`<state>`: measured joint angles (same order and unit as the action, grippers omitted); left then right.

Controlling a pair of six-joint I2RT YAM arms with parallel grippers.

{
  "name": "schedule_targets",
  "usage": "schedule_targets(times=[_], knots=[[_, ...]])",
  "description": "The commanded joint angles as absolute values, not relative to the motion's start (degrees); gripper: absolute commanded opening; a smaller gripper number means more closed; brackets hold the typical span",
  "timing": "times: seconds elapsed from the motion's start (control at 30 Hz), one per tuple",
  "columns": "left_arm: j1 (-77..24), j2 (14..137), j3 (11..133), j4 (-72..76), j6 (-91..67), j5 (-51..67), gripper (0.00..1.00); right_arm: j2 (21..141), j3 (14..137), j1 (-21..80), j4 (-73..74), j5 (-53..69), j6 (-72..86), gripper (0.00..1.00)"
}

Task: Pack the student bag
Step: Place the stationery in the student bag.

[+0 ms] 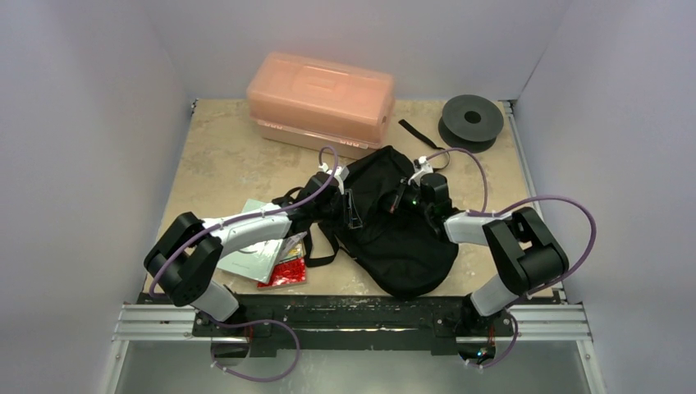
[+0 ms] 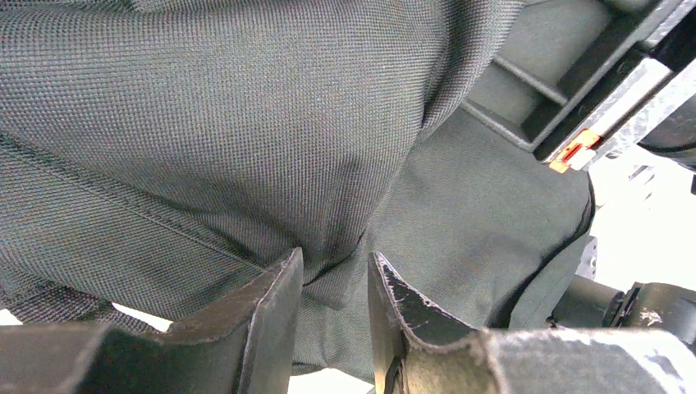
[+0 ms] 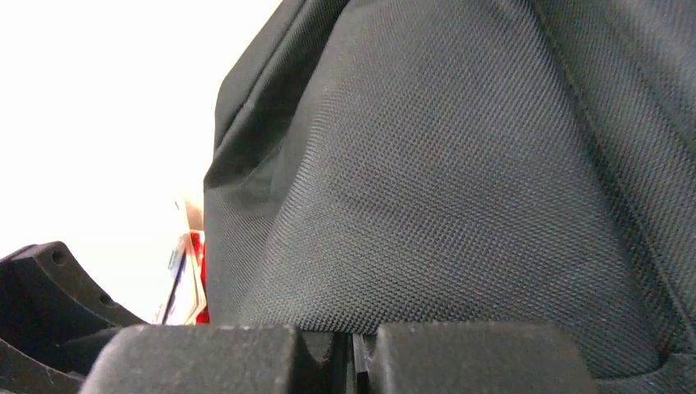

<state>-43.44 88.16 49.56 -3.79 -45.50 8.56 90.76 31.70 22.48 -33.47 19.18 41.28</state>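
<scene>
The student bag (image 1: 398,234) lies in the middle of the table (image 1: 222,156). It is soft and black, and it looks lumpy. Its far end points to the back of the table and its fat end points to the arms. Its long black straps (image 1: 316,238) spill out on the left side.

The left gripper (image 1: 349,197) is on the left side of the bag, near the top. In the left wrist view its jaws are a little way open, and a fold of the bag's cloth (image 2: 205,123) goes down between them. The left gripper (image 2: 332,267) is not pinching that fold yet.

The right gripper (image 1: 410,195) is on the other side of the bag's top. In the right wrist view its two fingers are pressed together, with only a thin line between them. The bag's cloth (image 3: 460,180) is right up against the right gripper (image 3: 354,345). I cannot tell if any cloth is caught in there.

Under the left arm, just beside the bag's straps, lie a pale flat packet (image 1: 256,250) and a red packet (image 1: 287,272). The red one touches the pale one.

At the back of the table sits a big orange-pink box (image 1: 320,98) with its lid shut. A round black spool (image 1: 470,120) sits in the back right corner. A short black strip (image 1: 420,133) lies between the box and the spool.
</scene>
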Motion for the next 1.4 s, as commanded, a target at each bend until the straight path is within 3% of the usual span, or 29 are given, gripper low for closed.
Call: schedule_targets(times=[0.0, 0.2, 0.5, 0.77, 1.23, 1.37], knots=[[-43.2, 87.5, 49.1, -0.9, -45.9, 9.0, 0.34, 87.2, 33.4, 22.7, -35.5, 10.2, 41.4, 0.06], [-43.1, 87.3, 49.6, -1.2, -45.4, 8.6, 0.34, 85.2, 33.3, 22.6, -29.0, 7.5, 40.8, 0.13], [-43.1, 87.4, 49.5, -1.6, -43.9, 8.0, 0.35, 77.4, 30.7, 22.7, -15.2, 15.3, 35.6, 0.45], [-43.1, 89.7, 50.5, -1.3, -43.8, 10.1, 0.28, 83.5, 32.2, 22.6, -21.6, 25.1, 41.6, 0.33], [-43.1, 91.4, 51.3, -4.4, -42.4, 10.0, 0.26, 87.4, 33.1, 22.9, -19.9, 26.9, 36.2, 0.32], [-43.1, 91.5, 51.6, -4.0, -42.1, 10.8, 0.31, 88.3, 30.6, 24.5, -21.6, 24.3, 37.0, 0.31]])
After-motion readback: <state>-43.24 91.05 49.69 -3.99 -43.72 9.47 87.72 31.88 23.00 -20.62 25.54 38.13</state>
